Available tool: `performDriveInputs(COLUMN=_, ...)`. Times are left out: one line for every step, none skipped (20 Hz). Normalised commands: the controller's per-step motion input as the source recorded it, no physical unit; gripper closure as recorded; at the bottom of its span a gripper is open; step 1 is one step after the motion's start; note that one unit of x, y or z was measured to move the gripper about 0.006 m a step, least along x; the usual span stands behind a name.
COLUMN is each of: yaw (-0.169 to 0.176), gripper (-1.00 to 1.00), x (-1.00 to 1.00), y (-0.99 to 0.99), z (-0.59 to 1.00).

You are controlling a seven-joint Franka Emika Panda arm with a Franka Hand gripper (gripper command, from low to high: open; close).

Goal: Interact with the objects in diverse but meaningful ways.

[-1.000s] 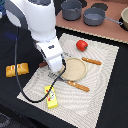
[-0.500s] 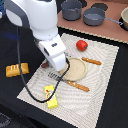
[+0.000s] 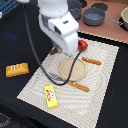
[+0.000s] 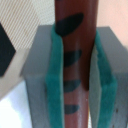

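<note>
Wrist view shows the gripper (image 4: 75,75) pinching a dark brown sausage (image 4: 75,45) between its two teal-green pads (image 4: 56,75); the sausage runs lengthwise along the gap, bears dark oval marks, and touches both pads, which sit in grey finger blocks. Behind the fingers a cream woven surface and a dark patch are visible. Exterior view shows the white arm (image 3: 59,22) over the upper part of a cream placemat (image 3: 95,95), its bulk partly hiding the gripper and the held item in that view. A red round tomato (image 3: 83,45) lies on the placemat just beside the arm, partly covered by it on the exterior view's left. A round tan plate (image 3: 73,69) sits at the middle of the placemat, with one orange-handled utensil (image 3: 91,61) just beyond its far edge and another (image 3: 79,86) just beside its near edge. A yellow rectangular block with red marks (image 3: 50,96) lies on the near corner of the placemat, well apart from the plate. An orange-yellow scored bread loaf (image 3: 17,69) lies off the placemat on the dark table (image 3: 15,45), toward the exterior view's left. Two grey pots (image 3: 94,16) stand at the far side, the nearer one with a long handle
</note>
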Motion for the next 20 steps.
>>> performDriveInputs(yaw=-0.021, gripper=1.0, x=0.97, y=0.16, z=0.89)
performDriveInputs(yaw=-0.032, gripper=1.0, x=0.96, y=0.11, z=0.85)
performDriveInputs(yaw=-0.029, gripper=1.0, x=0.97, y=0.12, z=0.85)
performDriveInputs(yaw=-0.03, gripper=1.0, x=0.97, y=0.11, z=0.84)
performDriveInputs(yaw=-0.033, gripper=1.0, x=0.96, y=0.1, z=0.81)
performDriveInputs(yaw=-0.028, gripper=1.0, x=0.98, y=0.11, z=0.78)
performDriveInputs(yaw=-0.028, gripper=1.0, x=0.98, y=0.11, z=0.73)
performDriveInputs(yaw=-0.026, gripper=1.0, x=0.98, y=0.12, z=0.65)
performDriveInputs(yaw=-0.024, gripper=1.0, x=0.98, y=0.16, z=0.58)
performDriveInputs(yaw=-0.021, gripper=1.0, x=0.97, y=0.19, z=0.51)
performDriveInputs(yaw=-0.021, gripper=1.0, x=0.96, y=0.22, z=0.44)
performDriveInputs(yaw=-0.013, gripper=1.0, x=0.97, y=0.27, z=0.39)
performDriveInputs(yaw=-0.006, gripper=1.0, x=0.96, y=0.31, z=0.35)
performDriveInputs(yaw=-0.004, gripper=1.0, x=0.95, y=0.35, z=0.29)
performDriveInputs(yaw=0.0, gripper=1.0, x=0.97, y=0.37, z=0.27)
performDriveInputs(yaw=0.0, gripper=1.0, x=0.97, y=0.38, z=0.25)
performDriveInputs(yaw=0.0, gripper=1.0, x=0.98, y=0.39, z=0.21)
performDriveInputs(yaw=0.0, gripper=1.0, x=0.98, y=0.41, z=0.17)
performDriveInputs(yaw=0.0, gripper=1.0, x=0.98, y=0.42, z=0.13)
performDriveInputs(yaw=0.0, gripper=1.0, x=0.97, y=0.43, z=0.08)
